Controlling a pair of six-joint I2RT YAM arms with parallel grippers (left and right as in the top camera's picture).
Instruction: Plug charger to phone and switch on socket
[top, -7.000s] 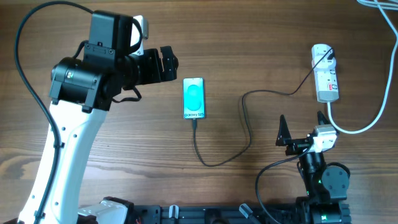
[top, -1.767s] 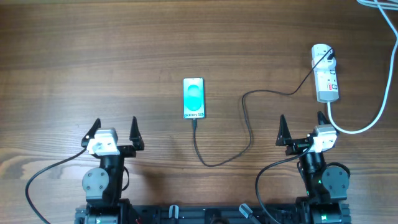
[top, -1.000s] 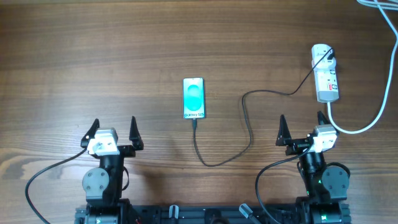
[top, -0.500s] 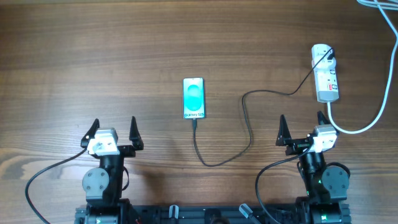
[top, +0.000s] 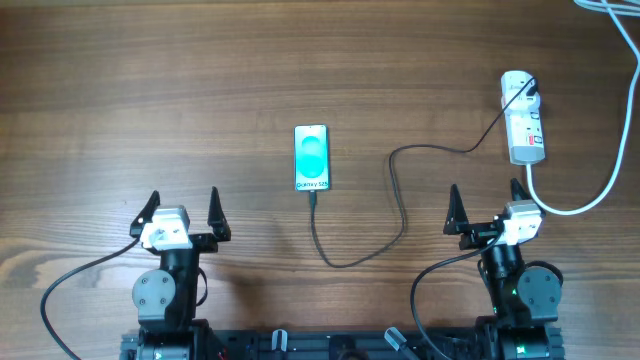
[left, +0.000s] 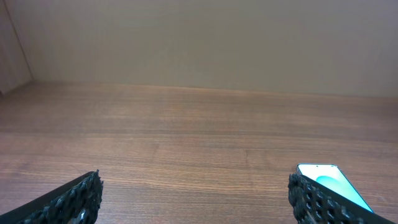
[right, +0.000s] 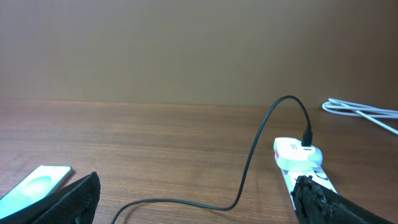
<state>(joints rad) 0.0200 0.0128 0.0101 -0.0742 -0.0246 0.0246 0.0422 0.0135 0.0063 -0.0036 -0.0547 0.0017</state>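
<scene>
Left gripper (top: 183, 196) spread empty, right gripper (top: 484, 190) likewise, charger (top: 313, 220) linking phone (top: 312, 157) and socket (top: 523, 130).

A robotics lab bench, by the look of it: a wood-grain surface (top: 150, 80) with a left arm (top: 165, 295) and a right arm (top: 522, 288) mounted on a black rail (top: 330, 346) at its near edge, black cables trailing from both. A plain beige wall (left: 199, 37) stands behind, and a white power strip (top: 523, 130) lies with its thick lead (top: 600, 195).
</scene>
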